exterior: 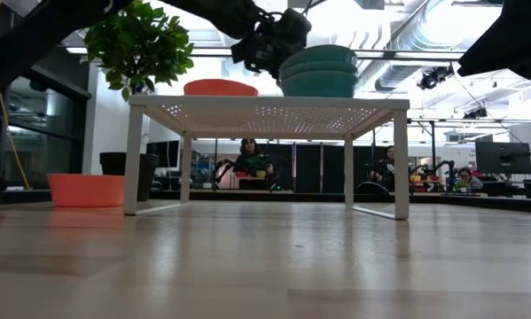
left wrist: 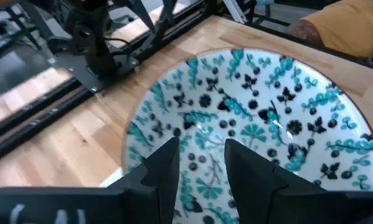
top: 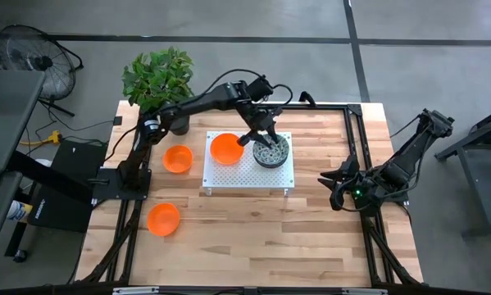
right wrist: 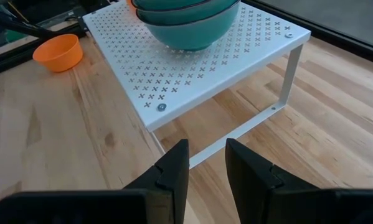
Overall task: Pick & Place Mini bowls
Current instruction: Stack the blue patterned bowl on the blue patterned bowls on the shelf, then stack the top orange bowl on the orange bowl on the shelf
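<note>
Bowls nearest the table's front edge come first: one plain orange bowl (top: 163, 219) sits alone on the bare wood at the left, and a second orange bowl (top: 178, 159) lies farther back, just beside the left edge of the white perforated shelf (top: 245, 176). On the raised shelf stand a third orange bowl (top: 226, 148) and, to its right, a stack of patterned bowls (top: 271, 151), white inside with dark green speckle and teal outside; three rims show in the low view (exterior: 318, 69). The left gripper (top: 261, 136) hangs directly over that stack, its two fingers (left wrist: 164, 171) parted by a narrow gap with nothing between them, pointing down into the top bowl (left wrist: 248, 130); whether the fingertips touch the bowl cannot be told. The right gripper (top: 337, 187) waits well above the wood at the table's right side, well apart from the shelf, its fingers (right wrist: 174, 165) also slightly apart and empty, facing the shelf's corner. Behind the shelf, at the far left corner, stands a leafy plant (top: 157, 75) in a black pot
</note>
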Robot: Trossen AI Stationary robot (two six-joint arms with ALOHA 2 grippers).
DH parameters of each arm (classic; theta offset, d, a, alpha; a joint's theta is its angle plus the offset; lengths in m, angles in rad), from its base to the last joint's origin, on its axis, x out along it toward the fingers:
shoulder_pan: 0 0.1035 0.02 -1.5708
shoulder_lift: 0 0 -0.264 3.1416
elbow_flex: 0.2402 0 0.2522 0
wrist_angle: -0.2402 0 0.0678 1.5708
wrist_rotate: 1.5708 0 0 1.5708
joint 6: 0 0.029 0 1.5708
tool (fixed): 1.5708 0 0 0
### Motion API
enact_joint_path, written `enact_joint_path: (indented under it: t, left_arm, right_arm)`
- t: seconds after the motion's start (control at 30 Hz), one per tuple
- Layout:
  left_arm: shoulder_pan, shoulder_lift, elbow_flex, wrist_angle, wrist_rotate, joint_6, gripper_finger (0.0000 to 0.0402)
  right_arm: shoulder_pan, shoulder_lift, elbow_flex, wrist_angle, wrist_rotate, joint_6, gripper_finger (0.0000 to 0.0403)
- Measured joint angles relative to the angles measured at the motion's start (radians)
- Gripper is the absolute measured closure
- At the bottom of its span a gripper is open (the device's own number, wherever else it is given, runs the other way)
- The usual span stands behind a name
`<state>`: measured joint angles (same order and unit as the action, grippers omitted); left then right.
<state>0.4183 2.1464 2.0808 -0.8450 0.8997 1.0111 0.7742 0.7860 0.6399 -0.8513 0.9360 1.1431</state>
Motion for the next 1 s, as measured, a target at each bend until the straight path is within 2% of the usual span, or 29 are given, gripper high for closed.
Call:
enact_joint_path:
  t: [0.2, 0.33, 0.5, 0.67, 0.83, 1.0]
  left_arm:
    - [-0.006, -0.008, 0.001, 0.058, -0.043, -0.033, 0.0277]
    - [-0.007, -0.065, 0.002, 0.052, -0.055, -0.048, 0.0277]
    - [-0.012, -0.144, 0.002, -0.017, -0.071, -0.048, 0.0277]
    - [-0.021, -0.257, 0.002, -0.158, -0.154, -0.013, 0.0277]
    - [-0.019, -0.358, 0.000, -0.278, -0.192, -0.012, 0.0277]
    - [-0.027, -0.461, 0.001, -0.351, -0.199, -0.013, 0.0277]
  right_arm:
    - [0.000, 0.000, 0.000, 0.000, -0.003, 0.000, 0.0309]
    - [0.000, 0.000, 0.000, 0.001, -0.003, 0.000, 0.0309]
    - [0.000, 0.000, 0.000, 0.001, -0.003, -0.006, 0.0309]
    - [0.000, -0.001, 0.000, 0.003, -0.011, -0.024, 0.0309]
    - [0.000, -0.001, 0.000, 0.003, -0.028, -0.047, 0.0309]
    - [0.000, -0.020, 0.000, 0.003, 0.032, -0.100, 0.0309]
